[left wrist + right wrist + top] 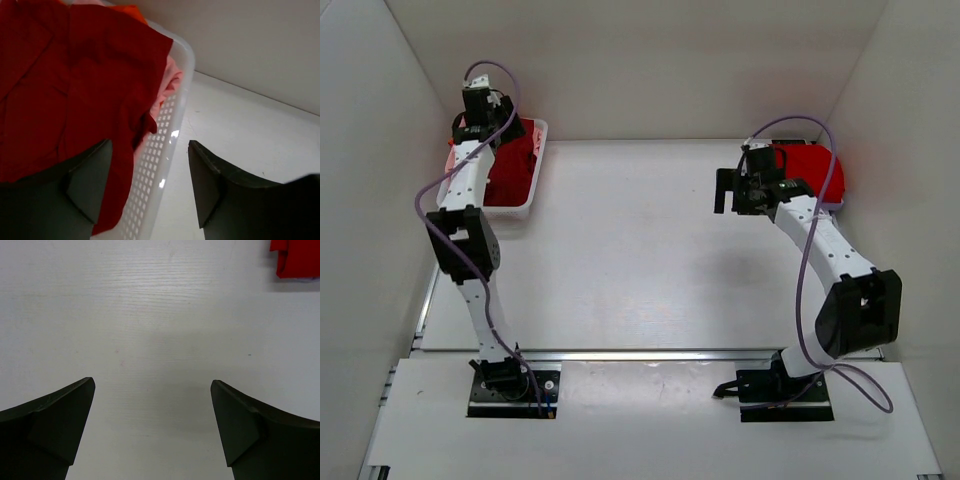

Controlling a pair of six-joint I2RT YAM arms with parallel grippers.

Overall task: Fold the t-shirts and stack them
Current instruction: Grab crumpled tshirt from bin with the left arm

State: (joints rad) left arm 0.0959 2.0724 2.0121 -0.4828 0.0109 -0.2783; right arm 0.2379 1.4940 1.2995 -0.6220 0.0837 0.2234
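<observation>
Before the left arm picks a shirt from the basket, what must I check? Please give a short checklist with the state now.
1. The left tool is open: ok, jaws apart.
2. It is centred over the dark red shirt: not ok, it straddles the rim of the basket, one finger outside.
3. Only one shirt will lift: cannot tell, pink cloth lies beneath.
4. The right tool is open and empty: ok.
5. The other red shirt is out of the way: ok, far right on the table.
</observation>
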